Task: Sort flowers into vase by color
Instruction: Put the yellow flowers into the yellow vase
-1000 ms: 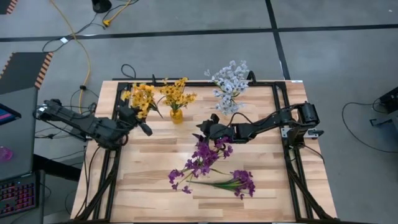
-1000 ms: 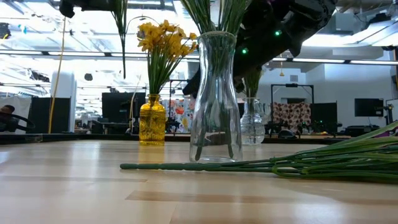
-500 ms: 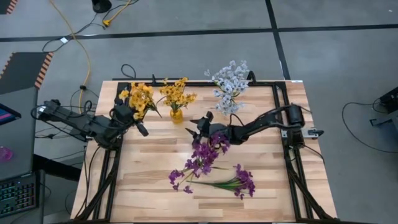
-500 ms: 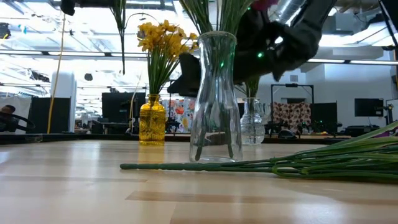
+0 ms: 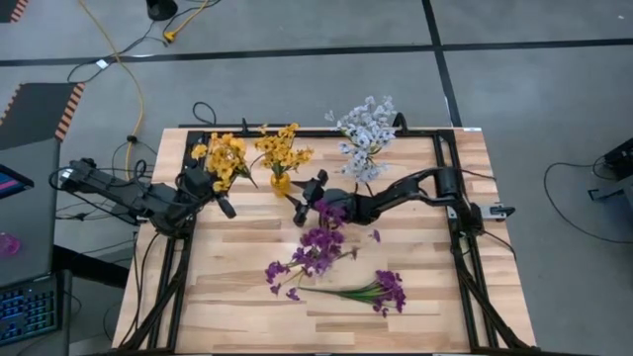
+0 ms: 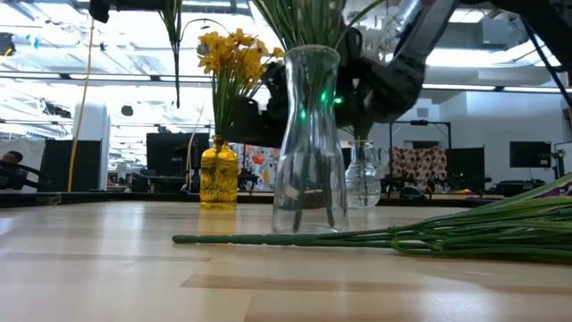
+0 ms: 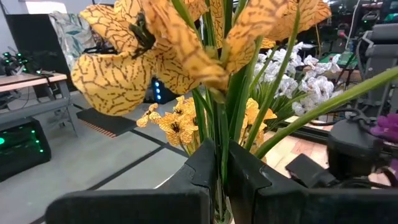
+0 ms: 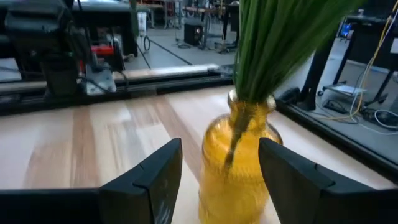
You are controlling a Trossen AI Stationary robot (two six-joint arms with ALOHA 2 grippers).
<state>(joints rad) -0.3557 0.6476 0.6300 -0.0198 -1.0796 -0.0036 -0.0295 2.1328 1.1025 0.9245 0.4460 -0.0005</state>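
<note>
My left gripper hovers near the table's left edge, shut on a yellow-orange sprig. A yellow vase with more yellow flowers stands to its right. My right gripper is open just right of that vase. In the right wrist view its fingers stand on either side of the yellow vase, apart from it. Purple flowers stand in a clear vase at mid-table. Another purple sprig lies flat on the wood. White-blue flowers sit in a small clear vase. My left gripper pinches the yellow-orange sprig by its green stems, just under the blossoms, between the two fingers. The sprig stands upright and is lifted clear of the table. Its lower stem hangs below the fingers.
A black frame rail runs along the table's right and far sides. The long stem of the lying purple sprig stretches across the near half. Bare wood lies at the near left. Cables trail on the floor beyond the table.
My right gripper has moved from above the purple flowers toward the table's left and far side, coming in beside the yellow vase. The purple bunch in the clear vase has shifted slightly toward the far left. My left gripper has barely moved.
</note>
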